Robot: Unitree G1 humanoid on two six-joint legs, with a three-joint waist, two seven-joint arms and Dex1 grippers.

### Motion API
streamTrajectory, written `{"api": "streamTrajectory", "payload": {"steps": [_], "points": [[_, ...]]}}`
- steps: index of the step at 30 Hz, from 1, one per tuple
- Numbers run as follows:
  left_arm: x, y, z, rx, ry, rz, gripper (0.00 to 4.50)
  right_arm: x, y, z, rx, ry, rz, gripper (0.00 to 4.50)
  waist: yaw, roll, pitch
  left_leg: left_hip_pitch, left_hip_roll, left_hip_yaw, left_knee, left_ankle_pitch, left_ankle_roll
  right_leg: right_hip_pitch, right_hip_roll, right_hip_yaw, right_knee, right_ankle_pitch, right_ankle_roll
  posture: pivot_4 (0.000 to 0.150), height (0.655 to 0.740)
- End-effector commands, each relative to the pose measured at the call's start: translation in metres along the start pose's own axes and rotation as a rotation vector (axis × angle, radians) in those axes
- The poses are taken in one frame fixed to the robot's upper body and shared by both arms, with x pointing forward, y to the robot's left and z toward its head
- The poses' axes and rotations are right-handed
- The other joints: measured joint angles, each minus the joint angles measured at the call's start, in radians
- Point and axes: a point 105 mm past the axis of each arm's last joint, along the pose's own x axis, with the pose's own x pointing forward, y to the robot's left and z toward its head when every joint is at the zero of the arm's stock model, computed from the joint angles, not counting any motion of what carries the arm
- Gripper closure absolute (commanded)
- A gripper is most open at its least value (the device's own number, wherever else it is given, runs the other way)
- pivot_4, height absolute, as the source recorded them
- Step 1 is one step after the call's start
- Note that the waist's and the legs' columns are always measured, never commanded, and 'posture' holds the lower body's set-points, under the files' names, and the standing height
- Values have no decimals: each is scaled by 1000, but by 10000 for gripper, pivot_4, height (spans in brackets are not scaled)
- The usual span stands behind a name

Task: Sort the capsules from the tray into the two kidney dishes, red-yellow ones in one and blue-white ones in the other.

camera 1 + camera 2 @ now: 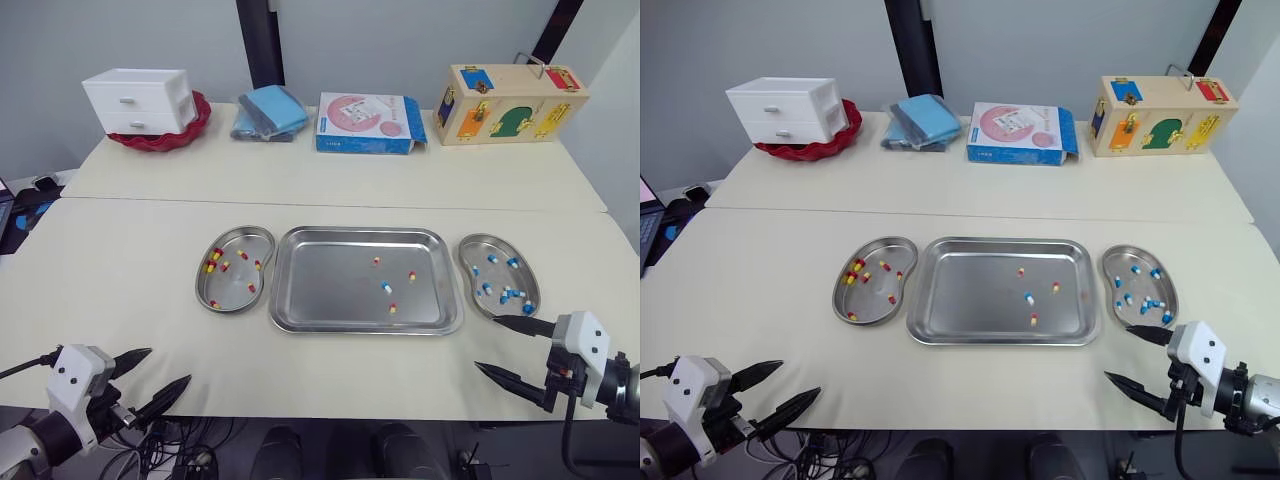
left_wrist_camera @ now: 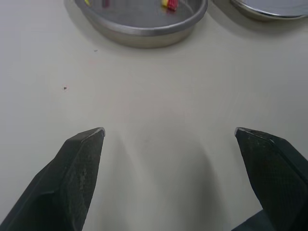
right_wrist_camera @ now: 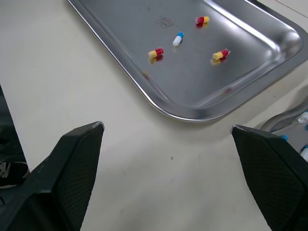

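Observation:
A steel tray point(image 1: 320, 285) lies mid-table and holds three red-yellow capsules point(image 3: 155, 53) and one blue-white capsule point(image 1: 386, 287). To its left, a kidney dish point(image 1: 232, 287) carries several red-yellow capsules point(image 1: 214, 256). On the tray's right, the other kidney dish point(image 1: 478, 256) has several blue-white capsules point(image 1: 510, 294). My left gripper point(image 1: 169, 365) is open and empty above the table's front edge, well short of the left dish point(image 2: 144, 33). My right gripper point(image 1: 486, 343) is open and empty too, just in front of the right dish.
Along the back table stand a white drawer unit point(image 1: 140, 100) on a red dish, a folded blue cloth point(image 1: 270, 112), a blue-pink box point(image 1: 368, 123) and a wooden lock box point(image 1: 510, 103). Bare tabletop point(image 1: 120, 270) lies left of the dishes.

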Motion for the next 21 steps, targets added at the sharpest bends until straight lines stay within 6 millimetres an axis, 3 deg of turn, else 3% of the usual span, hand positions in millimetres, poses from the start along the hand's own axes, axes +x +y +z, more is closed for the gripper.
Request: {"api": "streamTrajectory", "payload": {"steps": [1,10,15,21], "points": [[21,-26,32,161,-50,-191,0,7,9,14,-43,-22,39,354,12,1,0,0,0,0,0,0,0,0,0,0,0,0,0,1500,7400],[85,-64,94,300,-105,-476,0,12,19,18,-18,-46,34,354,16,1,0,0,0,-1,0,0,0,1,0,-1,0,1,1,1500,7400],[109,-83,110,312,-120,-617,0,12,24,17,-6,-49,29,354,12,2,0,0,-1,-1,1,0,0,1,0,-1,1,1,1,1500,7400],[134,-108,116,356,-144,-776,15333,11,29,14,11,-47,4,0,15,2,0,0,-1,-1,1,0,0,1,0,-2,2,1,1,1500,7400]]}}
